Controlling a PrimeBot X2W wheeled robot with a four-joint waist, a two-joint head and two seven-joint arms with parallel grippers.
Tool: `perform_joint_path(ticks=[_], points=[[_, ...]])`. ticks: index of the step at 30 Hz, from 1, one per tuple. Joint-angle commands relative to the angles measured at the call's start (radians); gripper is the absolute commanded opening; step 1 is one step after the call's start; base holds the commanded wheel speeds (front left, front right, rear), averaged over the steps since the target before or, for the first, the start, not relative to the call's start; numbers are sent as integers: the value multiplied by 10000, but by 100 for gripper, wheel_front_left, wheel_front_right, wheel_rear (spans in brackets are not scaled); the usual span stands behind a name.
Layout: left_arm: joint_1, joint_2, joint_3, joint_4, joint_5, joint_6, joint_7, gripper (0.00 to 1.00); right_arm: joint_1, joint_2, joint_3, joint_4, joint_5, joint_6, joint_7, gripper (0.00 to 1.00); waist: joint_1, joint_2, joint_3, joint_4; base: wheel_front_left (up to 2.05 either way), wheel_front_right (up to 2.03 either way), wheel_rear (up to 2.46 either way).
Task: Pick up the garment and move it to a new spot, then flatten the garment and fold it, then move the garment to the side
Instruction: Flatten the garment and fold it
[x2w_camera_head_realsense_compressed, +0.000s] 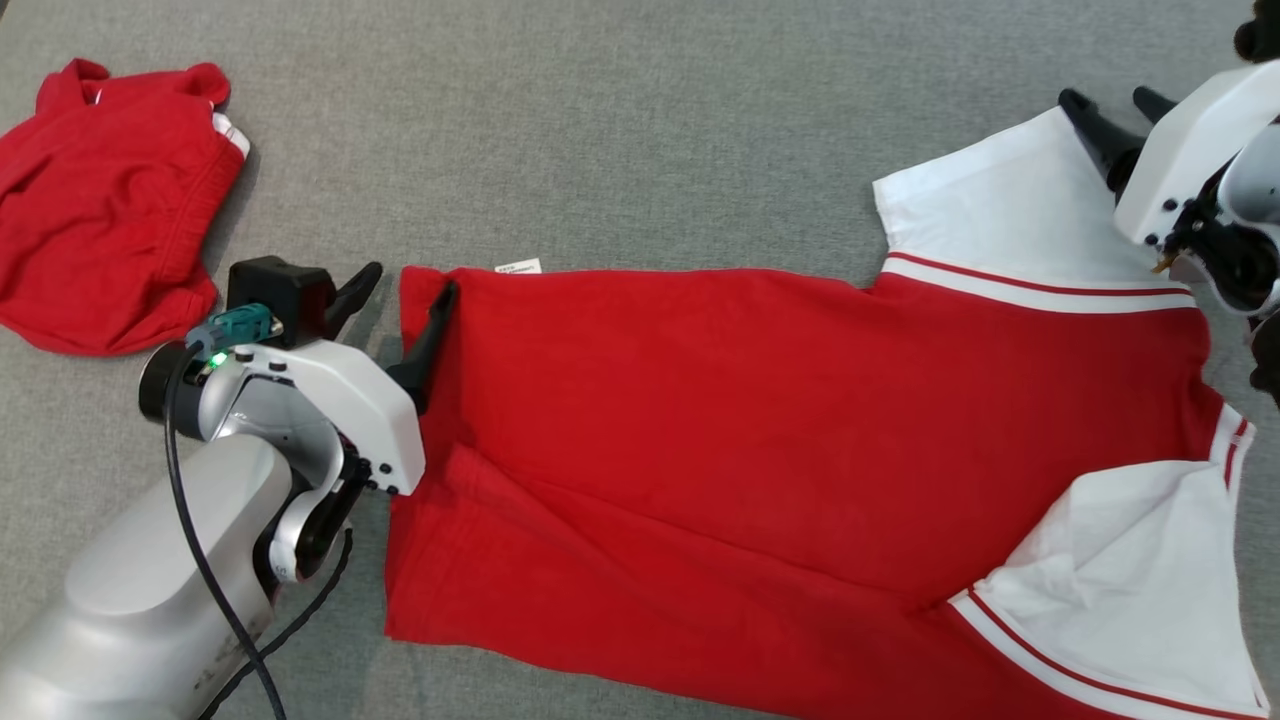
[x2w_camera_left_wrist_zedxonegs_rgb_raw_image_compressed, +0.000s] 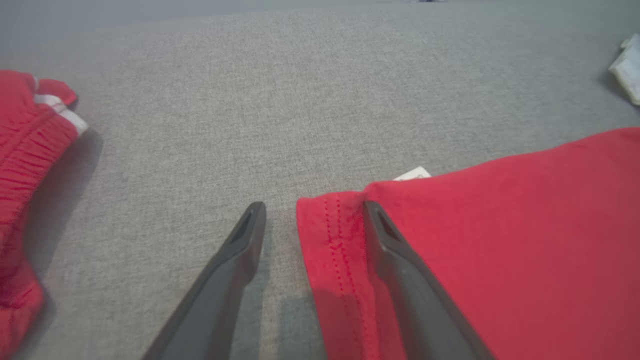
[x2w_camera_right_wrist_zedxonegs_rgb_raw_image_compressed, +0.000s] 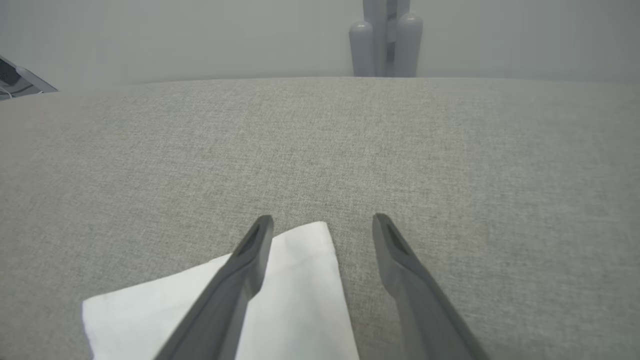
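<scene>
Grey fabric surface (x2w_camera_head_realsense_compressed: 600, 130); red-and-white garment (x2w_camera_head_realsense_compressed: 750, 420) spread centre-right; left gripper (x2w_camera_head_realsense_compressed: 412, 280), jaws apart, astride its upper-left corner; right gripper (x2w_camera_head_realsense_compressed: 1105, 95), jaws apart, over white sleeve (x2w_camera_head_realsense_compressed: 990, 200), upper right.

The garment (x2w_camera_head_realsense_compressed: 700, 420) is matt red-and-white cloth. The bench (x2w_camera_head_realsense_compressed: 600, 130) wears coarse grey woven fabric. The fingers (x2w_camera_left_wrist_zedxonegs_rgb_raw_image_compressed: 400, 270) of the left pincer (x2w_camera_left_wrist_zedxonegs_rgb_raw_image_compressed: 314, 206) look matt dark plastic.

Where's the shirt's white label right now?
In the head view, the white label pokes out from the red shirt's far edge near its left corner, just beyond the open left gripper.
</scene>
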Motion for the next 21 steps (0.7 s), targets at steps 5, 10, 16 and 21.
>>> perform_joint_path(ticks=[5,10,16,21], points=[[-389,-188,-64,247,98,-162,-99,100,-424,125,272,550,586,9,656,100,0,0,232,255,0,0,0],[-371,-320,-138,441,102,-245,-118,100,-325,214,595,757,912,9,1180,100,0,0,222,312,0,0,0],[-472,-398,-159,681,55,-345,-155,100,-316,193,973,655,1232,9,1186,16,0,0,218,282,0,0,0],[-562,-450,-193,816,27,-431,-135,100,-297,114,1274,464,1492,9,1019,0,0,0,234,191,0,0,0]])
